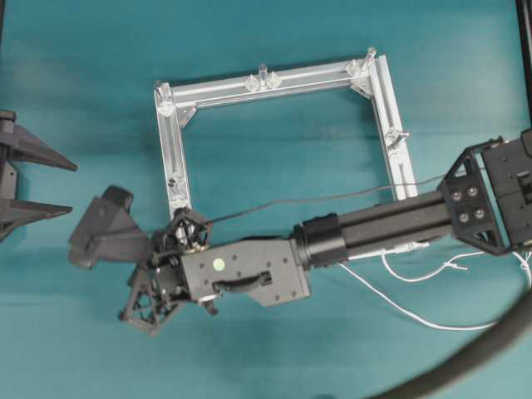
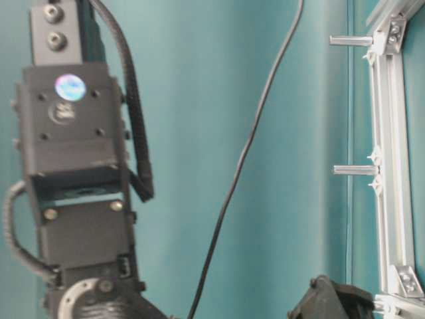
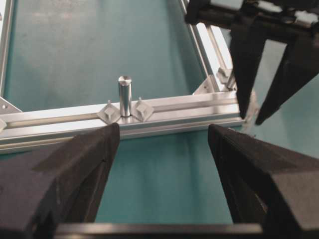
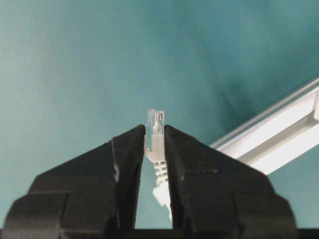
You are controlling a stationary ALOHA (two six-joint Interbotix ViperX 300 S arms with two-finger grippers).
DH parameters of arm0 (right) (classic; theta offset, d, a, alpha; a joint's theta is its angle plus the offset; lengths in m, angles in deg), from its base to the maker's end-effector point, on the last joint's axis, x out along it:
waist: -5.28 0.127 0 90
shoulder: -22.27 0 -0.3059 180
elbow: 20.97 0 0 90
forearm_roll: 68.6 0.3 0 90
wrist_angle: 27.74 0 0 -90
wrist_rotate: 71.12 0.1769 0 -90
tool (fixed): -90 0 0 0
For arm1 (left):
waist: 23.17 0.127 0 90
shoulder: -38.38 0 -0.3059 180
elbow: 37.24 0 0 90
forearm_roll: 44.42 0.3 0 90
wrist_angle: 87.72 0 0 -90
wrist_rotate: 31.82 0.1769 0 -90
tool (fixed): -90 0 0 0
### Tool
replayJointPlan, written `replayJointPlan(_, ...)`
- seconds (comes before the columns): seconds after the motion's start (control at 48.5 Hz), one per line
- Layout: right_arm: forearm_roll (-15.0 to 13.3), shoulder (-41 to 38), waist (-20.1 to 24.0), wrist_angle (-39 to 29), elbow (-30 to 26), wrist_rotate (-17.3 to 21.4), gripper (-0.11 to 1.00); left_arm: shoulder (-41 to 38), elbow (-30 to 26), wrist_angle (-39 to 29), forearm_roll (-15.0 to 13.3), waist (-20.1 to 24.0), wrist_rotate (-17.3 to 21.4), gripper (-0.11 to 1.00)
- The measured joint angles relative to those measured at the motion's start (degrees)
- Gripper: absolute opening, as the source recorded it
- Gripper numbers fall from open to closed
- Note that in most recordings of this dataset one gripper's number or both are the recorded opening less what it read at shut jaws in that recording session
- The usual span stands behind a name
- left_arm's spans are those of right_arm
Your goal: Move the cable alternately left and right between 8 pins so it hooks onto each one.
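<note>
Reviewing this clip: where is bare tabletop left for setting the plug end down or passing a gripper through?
Bare teal tabletop lies inside the square aluminium-profile frame, and above it. Crowded: the frame's lower-left corner, where the right gripper holds the white cable's clear plug, and lower right, with loose cable and dark hose.

Between the matt black plastic fingers [image 4: 127,169], a clear glossy plastic plug [image 4: 156,122] is seen. The frame [image 3: 164,112] behind is brushed shiny aluminium; the counter [image 1: 83,50] is matt teal.

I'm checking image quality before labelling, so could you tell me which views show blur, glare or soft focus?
Overhead view: evenly lit, the frame slightly glary. Table-level view: soft throughout, a bright reflection on the round sticker. Left wrist view: the left gripper fingers blurred in the foreground, the pin sharp. Right wrist view: the cable plug crisp in the right gripper, the rail behind overexposed.
</note>
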Motion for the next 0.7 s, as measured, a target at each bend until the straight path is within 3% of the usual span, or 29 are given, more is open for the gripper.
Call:
replayJointPlan(0.144, -2.46, 0.0, -1.14, 1.32, 1.32, 4.48, 0.16, -0.09, 0.0, 0.0, -0.09, 0.0, -0.09, 0.75)
replayJointPlan(0.309, -5.27, 0.79, -1.93, 1.85, 6.5, 8.0, 0.16, 0.0, 0.09, 0.09, 0.0, 0.0, 0.0, 0.75)
replayJointPlan(0.536, -6.24, 8.88, -3.87, 8.0, 19.42, 13.8, 0.16, 0.0, 0.09, 0.18, 0.0, 0.0, -0.09, 0.75)
replayJointPlan(0.701, -6.42, 14.24, -6.33, 10.63, 27.42, 14.41, 0.16, 0.0, 0.09, 0.18, 0.0, 0.0, -0.09, 0.75)
